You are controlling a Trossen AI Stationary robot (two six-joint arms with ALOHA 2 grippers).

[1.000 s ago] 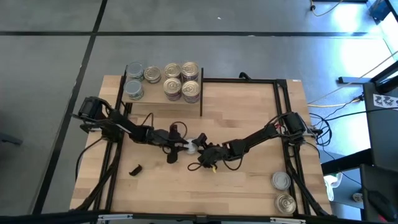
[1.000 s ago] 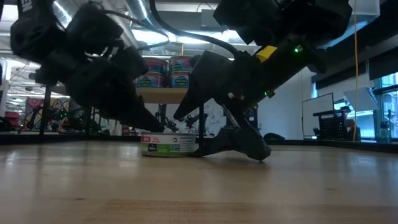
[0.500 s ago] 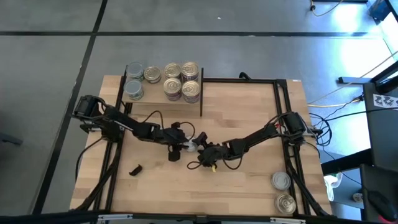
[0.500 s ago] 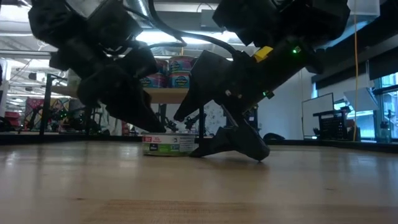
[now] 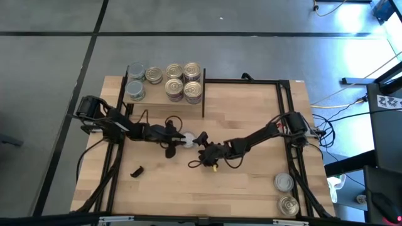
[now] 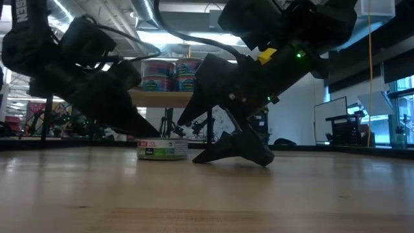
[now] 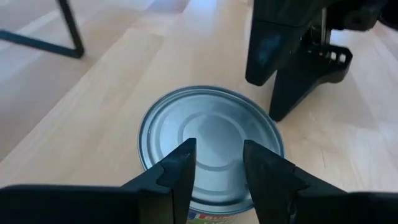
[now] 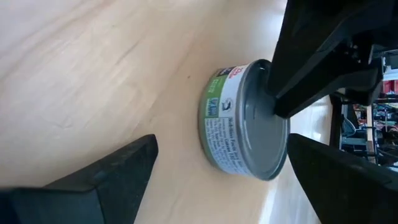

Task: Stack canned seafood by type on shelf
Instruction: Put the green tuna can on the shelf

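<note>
Here the tin (image 8: pixel 245 121), green-and-white label unreadable, sits between the right gripper's (image 8: pixel 217 180) spread fingers; left gripper's (image 7: pixel 214 171) fingers half-parted, ungrasping.

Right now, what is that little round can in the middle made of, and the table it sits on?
The can looks like metal: its silver-grey top is smooth, with pressed rings and a dull shine. A printed green and white label, probably paper, wraps its side. The table looks like light wood, with visible grain and plank seams.

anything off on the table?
One small black piece lies loose on the tabletop, near the left arm, apart from every tin; I cannot tell what it is. Nothing spilled or tipped.
</note>
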